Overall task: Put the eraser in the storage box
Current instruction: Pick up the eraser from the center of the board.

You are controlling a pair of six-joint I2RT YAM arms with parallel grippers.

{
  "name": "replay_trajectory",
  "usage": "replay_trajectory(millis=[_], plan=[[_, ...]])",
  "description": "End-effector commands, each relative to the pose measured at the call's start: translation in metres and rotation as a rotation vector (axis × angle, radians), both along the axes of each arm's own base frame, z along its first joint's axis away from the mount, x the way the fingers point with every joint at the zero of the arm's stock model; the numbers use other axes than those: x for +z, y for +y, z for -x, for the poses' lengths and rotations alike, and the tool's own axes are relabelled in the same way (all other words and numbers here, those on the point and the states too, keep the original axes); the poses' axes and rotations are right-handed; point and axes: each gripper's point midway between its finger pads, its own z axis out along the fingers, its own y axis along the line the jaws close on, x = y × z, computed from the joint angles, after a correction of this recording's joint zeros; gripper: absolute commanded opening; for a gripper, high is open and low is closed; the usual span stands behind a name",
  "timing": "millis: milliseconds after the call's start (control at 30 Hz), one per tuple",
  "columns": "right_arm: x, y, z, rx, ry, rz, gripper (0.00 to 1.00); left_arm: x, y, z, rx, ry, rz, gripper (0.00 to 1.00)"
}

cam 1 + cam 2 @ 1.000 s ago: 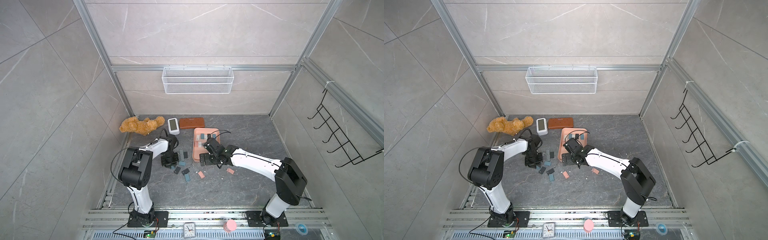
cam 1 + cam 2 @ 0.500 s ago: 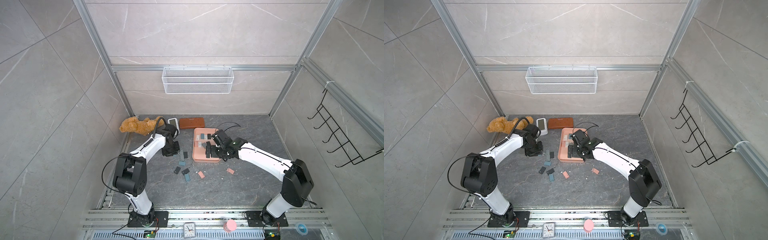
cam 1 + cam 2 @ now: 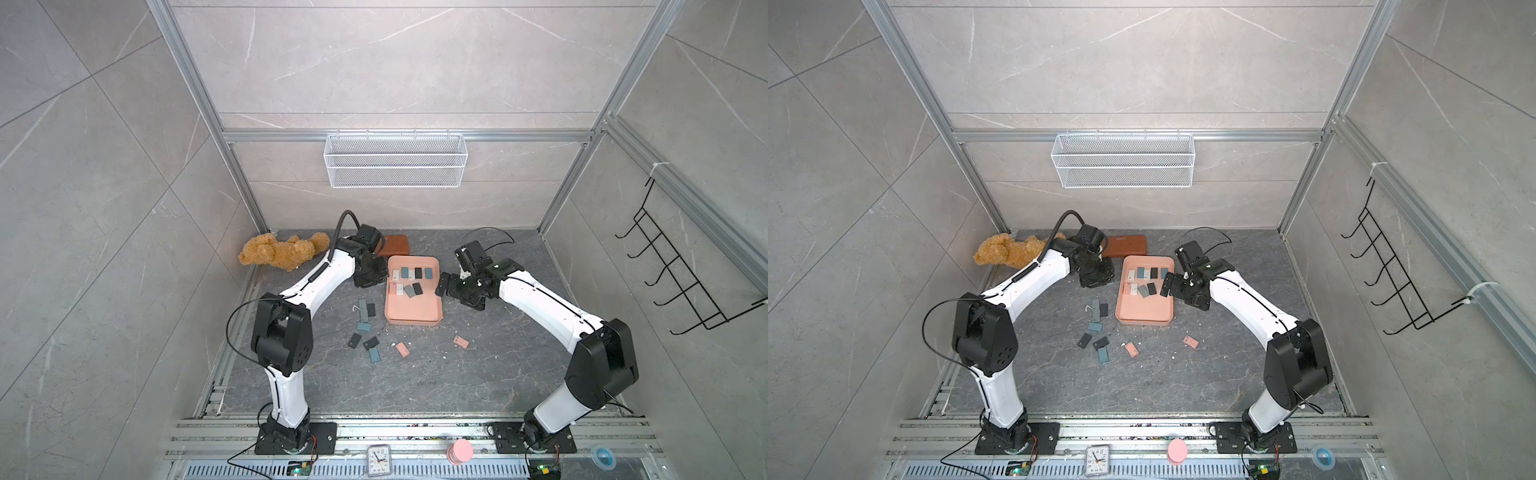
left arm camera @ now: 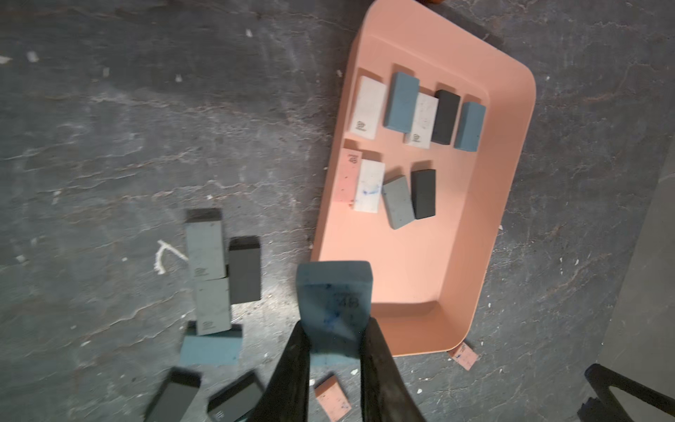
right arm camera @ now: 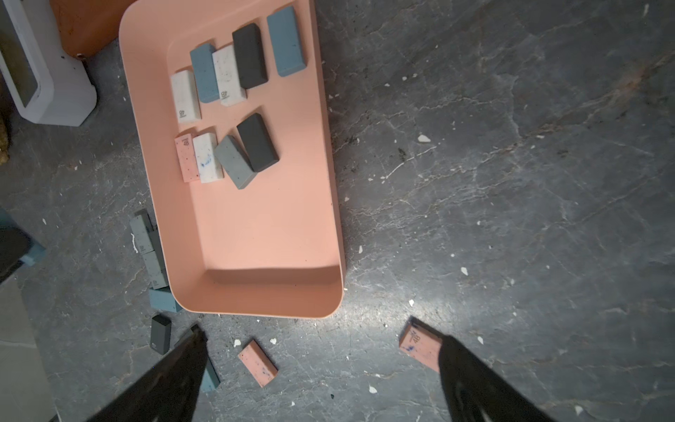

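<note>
Left claw (image 4: 336, 329) is clamped on a blue eraser (image 4: 334, 292), held above the table (image 4: 109, 146) at the rim of the salmon storage box (image 3: 411, 309), mid-frame in both top views. Right claw (image 5: 321, 341) stands wide apart, holding nothing, just right of the box. Nine erasers (image 4: 401, 109) lie inside; loose erasers (image 3: 365, 328) are scattered lower left of it.

box (image 4: 420, 263): smooth plastic, satin finish. erasers (image 5: 252, 54) in it: matt rubber, some speckled. blue eraser (image 4: 334, 292) in left hand (image 4: 336, 327): matt, ink-smudged face; fingers (image 4: 292, 365) dull black. worktop (image 3: 436, 374): dark veined stone look, low sheen, dusted with crumbs (image 5: 423, 138). teddy (image 3: 282, 253): fuzzy plush. basket (image 3: 395, 166): white wire mesh. frame (image 3: 395, 136): brushed aluminium. arm shells (image 3: 540, 299): glossy white plastic. walls (image 3: 374, 62): grey marble-look tile, smooth, semi-gloss. hook rack (image 3: 685, 278): black coated wire.
</note>
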Motion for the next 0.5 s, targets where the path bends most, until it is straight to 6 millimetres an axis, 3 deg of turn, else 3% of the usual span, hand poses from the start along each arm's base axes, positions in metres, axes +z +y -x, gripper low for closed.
replay_trajectory(millis=[0, 200, 467], plan=[[-0.003, -0.003, 0.005, -0.019, 0.067, -0.027, 1.0, 0.002, -0.032, -0.009, -0.013, 0.002, 0.053, 0.19], [-0.005, -0.013, 0.007, -0.024, 0.097, -0.059, 1.0, -0.014, -0.08, -0.021, -0.056, 0.001, 0.081, 0.19], [-0.014, -0.021, 0.023, -0.01, 0.121, -0.059, 1.0, -0.036, -0.128, -0.034, -0.084, 0.005, 0.121, 0.19]])
